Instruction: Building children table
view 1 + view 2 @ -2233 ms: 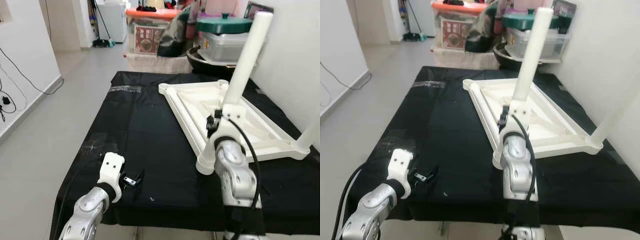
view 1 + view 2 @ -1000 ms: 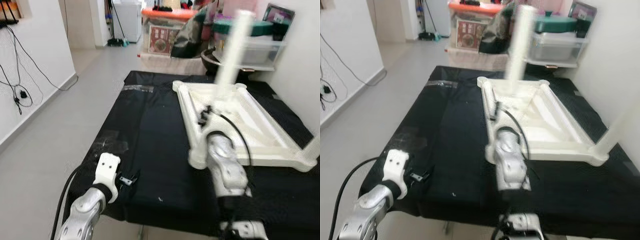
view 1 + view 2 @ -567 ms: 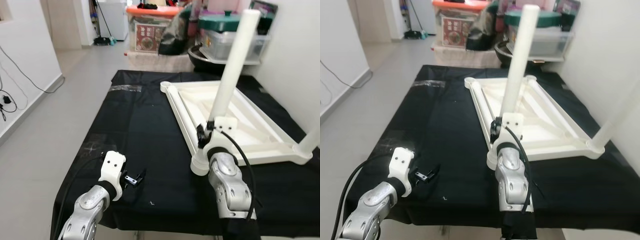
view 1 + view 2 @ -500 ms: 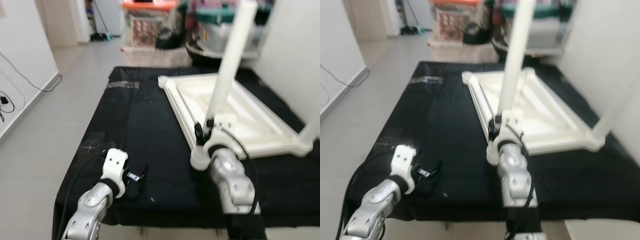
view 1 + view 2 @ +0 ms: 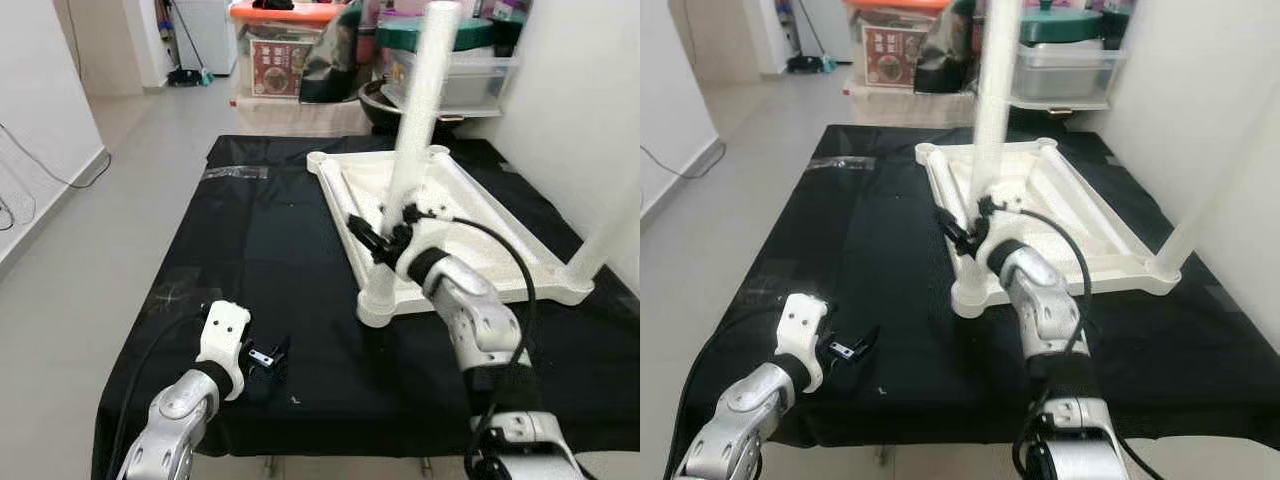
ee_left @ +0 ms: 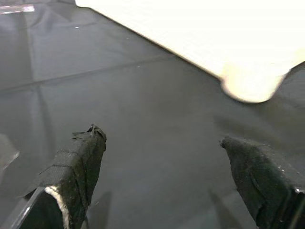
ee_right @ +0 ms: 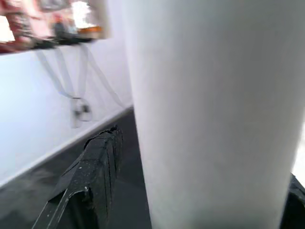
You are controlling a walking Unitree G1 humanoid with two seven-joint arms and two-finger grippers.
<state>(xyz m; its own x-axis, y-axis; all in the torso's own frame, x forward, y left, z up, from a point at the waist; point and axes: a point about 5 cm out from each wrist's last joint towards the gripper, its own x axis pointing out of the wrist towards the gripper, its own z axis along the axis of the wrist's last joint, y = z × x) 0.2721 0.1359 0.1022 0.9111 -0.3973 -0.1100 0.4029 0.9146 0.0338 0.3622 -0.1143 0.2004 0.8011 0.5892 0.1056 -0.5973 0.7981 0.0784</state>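
The right gripper (image 5: pixel 385 240) has its jaws spread around the lower part of the leg (image 5: pixel 418 110), one finger (image 7: pixel 90 176) standing clear of the white tube and the other at the far side, so whether the pads actually press on it I cannot tell. The leg stands upright, long axis vertical, near the front left corner of the tabletop (image 5: pixel 520 262), which lies upside down on the black cloth (image 5: pixel 270 250). A second leg (image 5: pixel 610 225) rises from the front right corner of the tabletop, close to the wall. The left gripper (image 5: pixel 268 357) hovers low over the cloth, well apart from the tabletop toward the robot's left and nearer the front edge, its jaws wide and holding nothing; its fingers (image 6: pixel 76 167) look across bare cloth toward the rounded front left corner socket (image 5: pixel 380 305). The right arm is plainly nearer the leg, so seating it is likely its job. The coming move probably depends on keeping the tube vertical over its socket. There is open cloth left of the tabletop, but the wall and the second leg crowd the right
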